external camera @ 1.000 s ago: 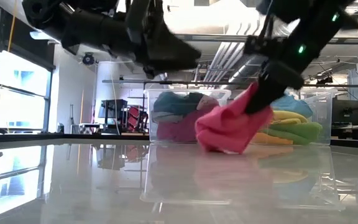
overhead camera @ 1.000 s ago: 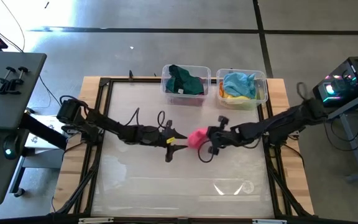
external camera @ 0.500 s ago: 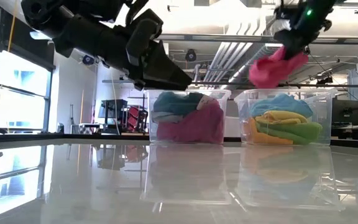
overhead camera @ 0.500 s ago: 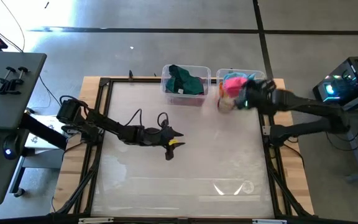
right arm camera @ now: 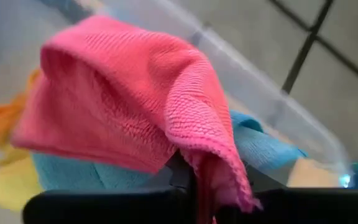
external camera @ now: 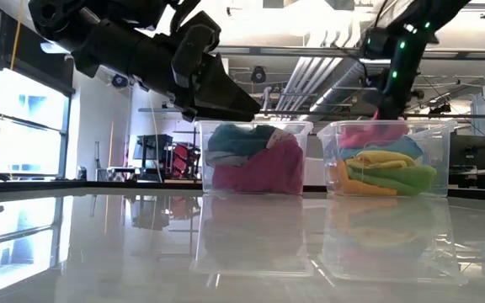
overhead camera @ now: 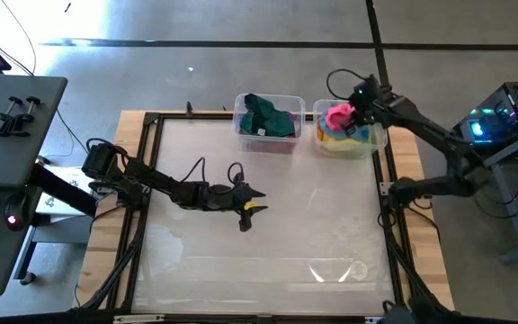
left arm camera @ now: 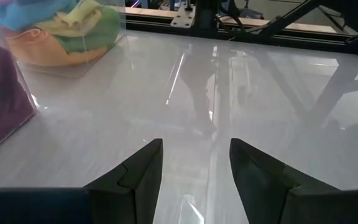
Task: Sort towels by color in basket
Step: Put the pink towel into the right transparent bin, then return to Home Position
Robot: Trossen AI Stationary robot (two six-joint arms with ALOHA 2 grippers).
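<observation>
I hold the pink towel (overhead camera: 337, 116) pinched in my right gripper (overhead camera: 353, 112) over the right bin (overhead camera: 376, 144) at the table's far edge, next I must release it; left gripper (overhead camera: 252, 200) waits half-open mid-table.

Two dark jointed arms, black cables looping alongside; left arm's fingers (left arm camera: 135, 177) dark, angular, flat-faced.

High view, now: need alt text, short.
The right gripper holds a pink towel over the right bin, which already has light blue and yellow towels in it. The left bin holds a dark green towel; the left gripper hovers open and empty over mid-table.
</observation>
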